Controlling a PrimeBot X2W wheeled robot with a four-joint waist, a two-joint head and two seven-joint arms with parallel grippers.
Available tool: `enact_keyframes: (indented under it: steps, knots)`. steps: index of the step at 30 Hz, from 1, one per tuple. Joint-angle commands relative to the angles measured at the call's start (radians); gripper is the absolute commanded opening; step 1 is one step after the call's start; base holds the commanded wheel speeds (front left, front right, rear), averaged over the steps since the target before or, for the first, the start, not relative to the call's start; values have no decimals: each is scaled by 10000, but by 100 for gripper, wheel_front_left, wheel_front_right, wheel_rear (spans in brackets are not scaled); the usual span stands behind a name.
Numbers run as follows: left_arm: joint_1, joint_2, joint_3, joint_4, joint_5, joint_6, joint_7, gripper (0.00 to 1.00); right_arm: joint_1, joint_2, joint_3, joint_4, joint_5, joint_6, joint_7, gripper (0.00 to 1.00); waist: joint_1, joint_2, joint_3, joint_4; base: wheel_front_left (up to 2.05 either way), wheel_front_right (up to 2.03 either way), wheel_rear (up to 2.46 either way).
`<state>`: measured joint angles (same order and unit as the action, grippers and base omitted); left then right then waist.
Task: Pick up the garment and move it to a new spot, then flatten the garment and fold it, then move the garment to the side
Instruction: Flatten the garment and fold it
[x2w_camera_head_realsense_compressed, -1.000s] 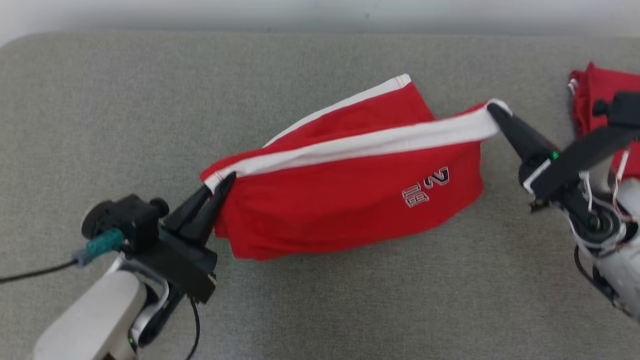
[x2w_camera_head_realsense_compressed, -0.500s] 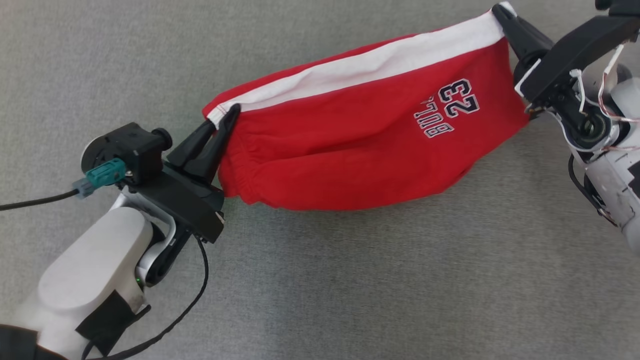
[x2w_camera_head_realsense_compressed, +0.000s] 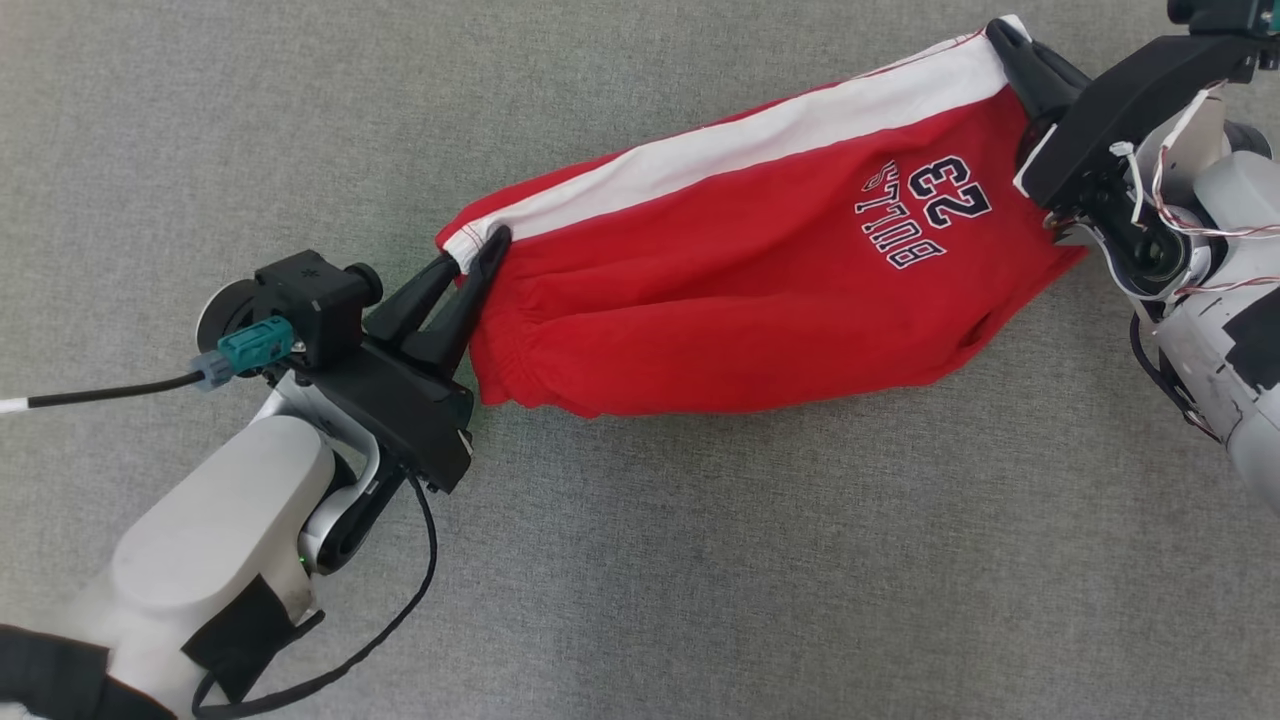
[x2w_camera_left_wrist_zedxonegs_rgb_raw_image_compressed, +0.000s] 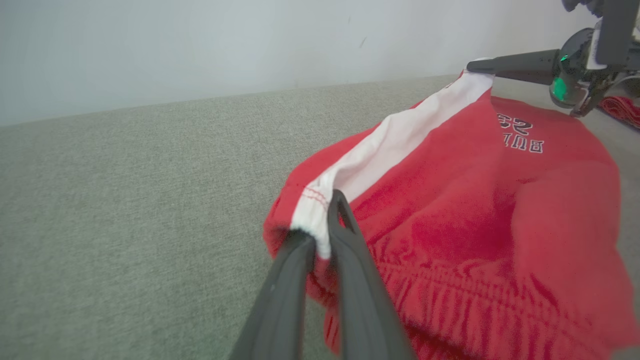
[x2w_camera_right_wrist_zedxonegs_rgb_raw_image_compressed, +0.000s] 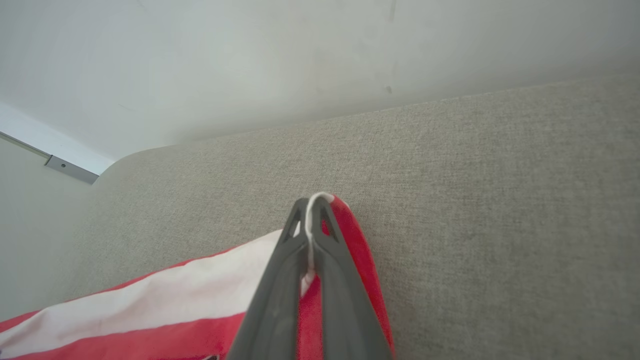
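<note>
The garment (x2w_camera_head_realsense_compressed: 750, 300) is a pair of red shorts with a white side stripe and a dark "23" print. It hangs stretched between my two grippers, its lower part resting on the grey cushion (x2w_camera_head_realsense_compressed: 700, 560). My left gripper (x2w_camera_head_realsense_compressed: 482, 250) is shut on the elastic waistband corner at the stripe's left end. In the left wrist view that gripper (x2w_camera_left_wrist_zedxonegs_rgb_raw_image_compressed: 322, 222) has white fabric of the garment (x2w_camera_left_wrist_zedxonegs_rgb_raw_image_compressed: 475, 210) pinched between its fingers. My right gripper (x2w_camera_head_realsense_compressed: 1000, 35) is shut on the stripe's other end, and the right wrist view shows the garment (x2w_camera_right_wrist_zedxonegs_rgb_raw_image_compressed: 150, 300) edge clamped in that gripper (x2w_camera_right_wrist_zedxonegs_rgb_raw_image_compressed: 314, 202).
The grey upholstered surface (x2w_camera_right_wrist_zedxonegs_rgb_raw_image_compressed: 475, 200) runs back to a pale wall (x2w_camera_left_wrist_zedxonegs_rgb_raw_image_compressed: 200, 45). Another red cloth (x2w_camera_left_wrist_zedxonegs_rgb_raw_image_compressed: 622, 107) lies beyond the right gripper (x2w_camera_left_wrist_zedxonegs_rgb_raw_image_compressed: 475, 64). A black cable (x2w_camera_head_realsense_compressed: 100, 395) trails from my left wrist.
The head view has tilted down, so the back wall has left the picture. The garment has turned so its "23" print faces up more fully. Both grippers still hold its ends.
</note>
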<state>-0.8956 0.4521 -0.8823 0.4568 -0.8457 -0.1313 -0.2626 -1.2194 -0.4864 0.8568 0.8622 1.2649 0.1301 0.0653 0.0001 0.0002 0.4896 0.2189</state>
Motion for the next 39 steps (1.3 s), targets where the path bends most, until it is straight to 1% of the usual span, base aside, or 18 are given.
enact_keyframes:
  steps: [1,2,7,11,16,17,19,23,27,30,34,36,39]
  knots:
    - [-81,-53,5,55,87,18,-22,100,-96,29,81,-2,-32,7,-77,81,-1,-2,-14,-19,0,0,0]
    - [-62,-77,-16,142,126,18,-22,100,-74,41,152,47,-11,7,-118,100,-1,-2,-44,-35,0,0,0]
    - [3,-102,-59,450,301,18,-23,100,53,45,400,184,118,7,-435,100,-1,-2,-357,-109,0,0,0]
    - [382,-38,297,669,441,19,-23,100,305,-24,568,223,212,7,-816,100,-1,-2,-867,-172,0,0,0]
    - [1221,77,971,703,802,18,-23,100,904,-236,962,170,-40,7,-1782,100,-1,-2,-1670,-228,0,0,0]
    - [1626,109,1304,563,968,49,-23,100,1192,-353,1116,171,-93,7,-2114,100,-1,-2,-1924,-262,0,0,0]
    - [2061,136,1722,297,1205,171,-24,100,1474,-434,1153,162,16,7,-2423,100,-1,-2,-2123,-304,0,0,0]
    - [3110,21,2787,-553,1907,661,-23,100,2092,-646,1214,82,123,7,-2908,100,-1,-2,-2417,-362,0,0,0]
    - [4374,-362,4133,-1639,2970,1253,-23,100,2783,-798,1255,5,16,7,-3199,100,-1,-2,-2652,-422,0,0,0]
    - [5342,-908,5118,-2355,3577,1417,-24,100,3226,-803,1165,-34,-79,7,-3285,100,-1,-2,-2775,-479,0,0,0]
    - [6363,-1723,6164,-3023,4443,1392,-23,100,3655,-714,852,-66,-392,7,-3309,100,-1,-2,-2853,-465,0,0,0]
    - [6753,-2157,6612,-3246,4911,1295,-23,100,3889,-630,626,-72,-605,7,-3305,100,-1,-2,-2854,-428,0,0,0]
    - [7175,-2674,7022,-3330,5547,1018,-23,100,4069,-541,306,-25,-924,7,-3308,100,-1,-2,-2828,-355,0,0,0]
